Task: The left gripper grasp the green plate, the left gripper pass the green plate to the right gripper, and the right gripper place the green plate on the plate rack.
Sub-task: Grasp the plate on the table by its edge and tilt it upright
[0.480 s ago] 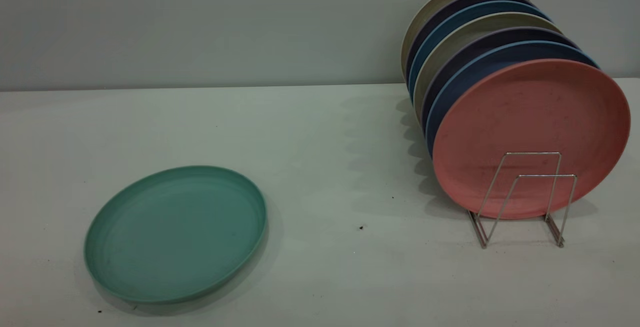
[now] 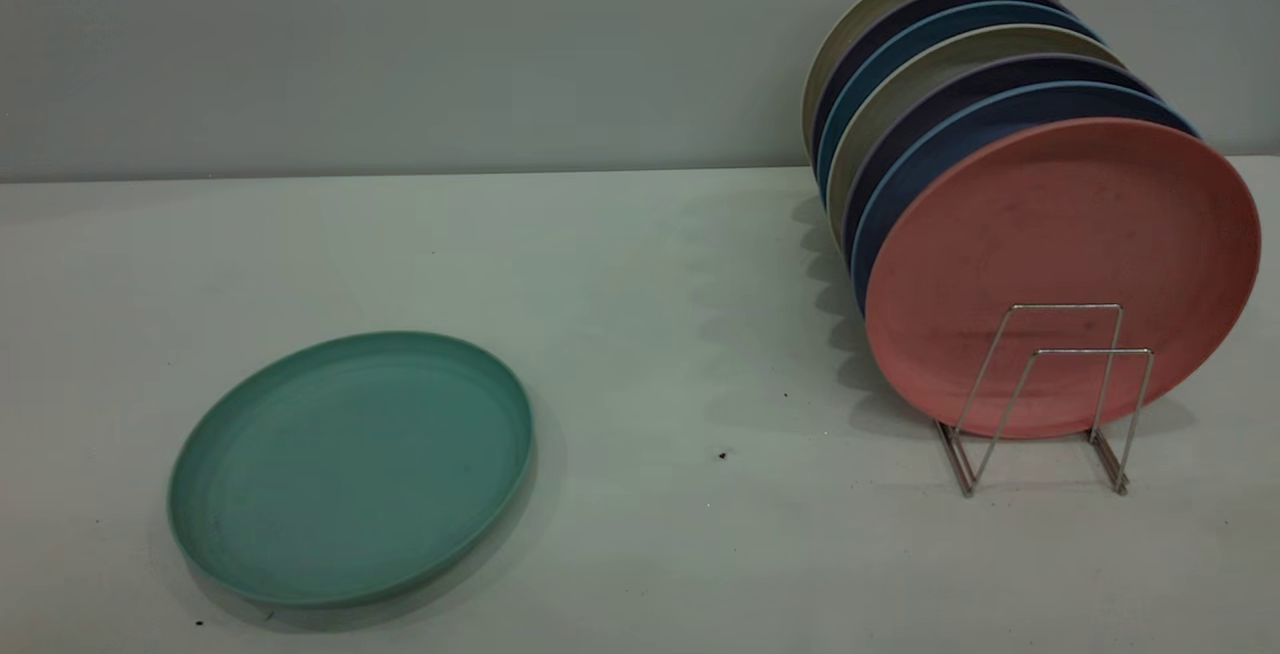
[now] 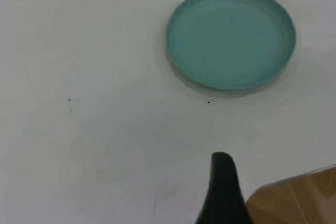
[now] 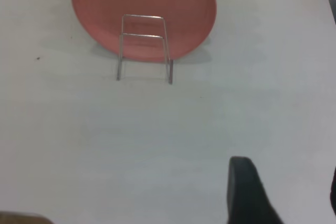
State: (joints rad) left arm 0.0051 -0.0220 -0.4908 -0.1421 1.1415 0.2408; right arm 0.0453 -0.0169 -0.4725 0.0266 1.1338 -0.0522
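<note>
The green plate (image 2: 350, 469) lies flat on the white table at the front left, and also shows in the left wrist view (image 3: 231, 38). My left gripper (image 3: 278, 174) is open and empty, well short of the plate, with one black finger (image 3: 223, 187) in view. The plate rack (image 2: 1040, 404) stands at the right, also in the right wrist view (image 4: 144, 51). My right gripper (image 4: 287, 177) is open and empty, hovering over bare table well in front of the rack. Neither gripper shows in the exterior view.
The rack holds several upright plates, a salmon-pink plate (image 2: 1060, 254) in front and dark blue and beige ones behind. Two wire loops stand bare before the pink plate. The table's edge and wooden floor (image 3: 299, 198) lie close beside the left gripper.
</note>
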